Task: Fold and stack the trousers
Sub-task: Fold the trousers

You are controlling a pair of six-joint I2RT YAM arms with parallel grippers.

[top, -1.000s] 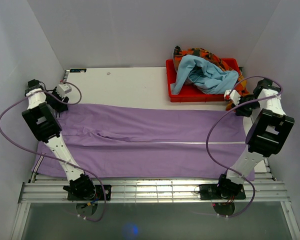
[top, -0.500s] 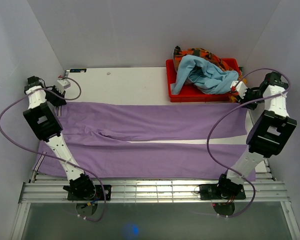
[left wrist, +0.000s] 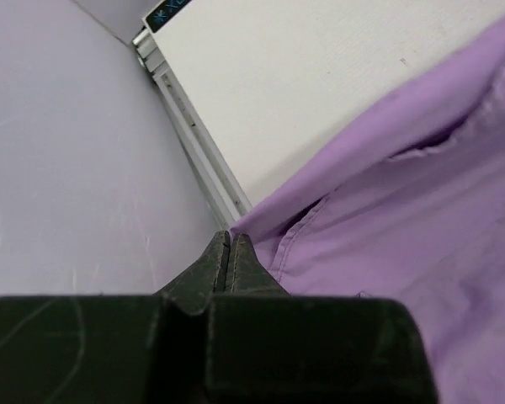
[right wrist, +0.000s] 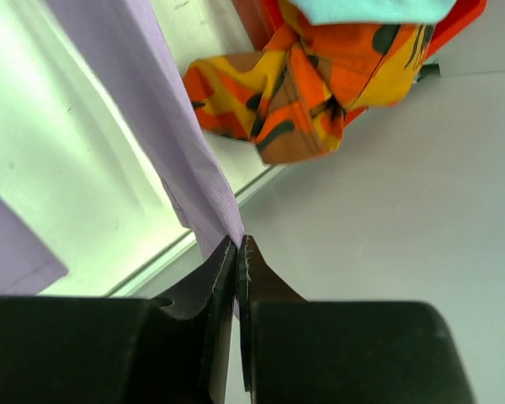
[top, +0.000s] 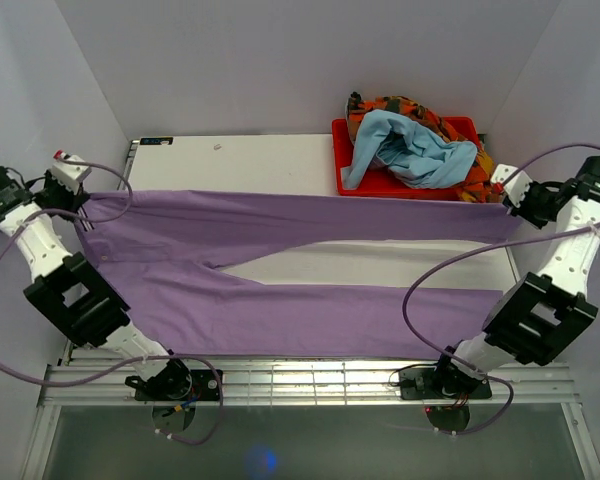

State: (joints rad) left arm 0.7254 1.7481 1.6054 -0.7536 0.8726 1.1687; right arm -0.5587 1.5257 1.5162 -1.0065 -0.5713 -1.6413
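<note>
Black, matte, wedge-shaped fingers of the left gripper [left wrist: 228, 246] are pressed flat together, pinching a corner of the trousers [top: 280, 215] beside a stitched seam, just past the table's [top: 250, 165] left edge. The right gripper [right wrist: 238, 246] is closed just as tight, its tapered tips clamping a thin hem of the same cloth beyond the table's right edge.

Between the two, the trousers are soft, smooth lilac fabric. The far leg is stretched into a taut, straight band from one side of the table to the other. The near leg lies flatter along the table's near edge, faintly creased. The legs part in a long, narrow V that shows the white, matte tabletop.

At the table's far right corner sits a rectangular red plastic bin [top: 352, 185]. It is heaped with a crumpled light-blue cloth [top: 410, 150] and a rumpled orange, yellow and black patterned cloth [right wrist: 295, 93], which spills over the bin's rim.
</note>
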